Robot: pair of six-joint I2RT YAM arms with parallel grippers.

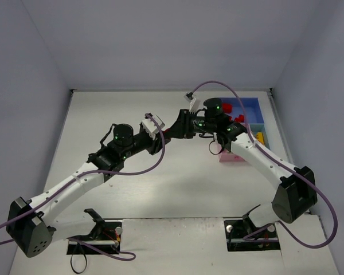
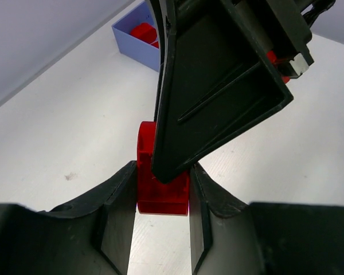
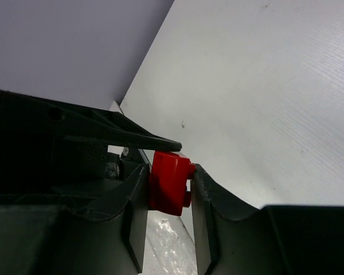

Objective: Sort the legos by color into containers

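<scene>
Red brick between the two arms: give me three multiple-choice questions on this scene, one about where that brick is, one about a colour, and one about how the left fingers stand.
1. Where is the red brick?
A. In the pink tray.
B. Between both arms' fingers, where they meet.
C. Beside the left arm's base.

2. What colour are the bricks in the blue tray section?
A. Green.
B. Yellow.
C. Red.

3. How do the left fingers stand?
A. Closed against the red brick's sides.
B. Spread wide with nothing between them.
C. Out of view.

Answers:
1 B: each wrist view shows the brick flanked by that arm's own fingers.
2 C: the top view shows red pieces in the blue section.
3 A: the left wrist view shows a finger touching each side of the brick.
</scene>
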